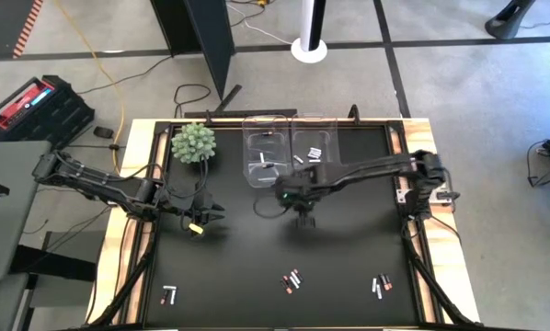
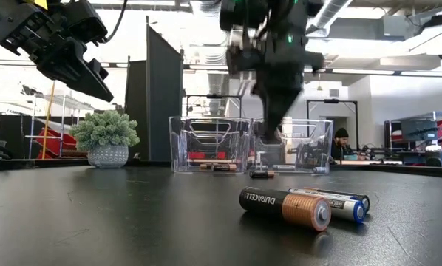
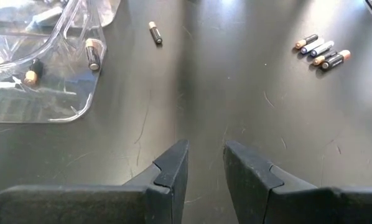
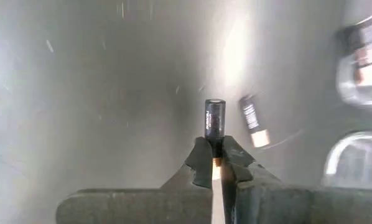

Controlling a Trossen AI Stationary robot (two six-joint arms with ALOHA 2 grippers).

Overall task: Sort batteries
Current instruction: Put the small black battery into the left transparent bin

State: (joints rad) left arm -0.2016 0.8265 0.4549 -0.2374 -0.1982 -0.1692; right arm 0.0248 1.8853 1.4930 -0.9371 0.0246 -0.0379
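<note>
Right gripper (image 4: 214, 163) clamped shut on one battery (image 4: 214, 118) — mid-carry, bins (image 1: 289, 147) just beyond it — next: release over matching bin.

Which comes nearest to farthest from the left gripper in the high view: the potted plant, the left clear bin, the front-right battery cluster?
From the left gripper, at the table's left side:
1. The potted plant, just behind it near the back-left.
2. The left clear bin, back centre, to the gripper's right.
3. The front-right battery cluster, across the table by the front edge.
</note>
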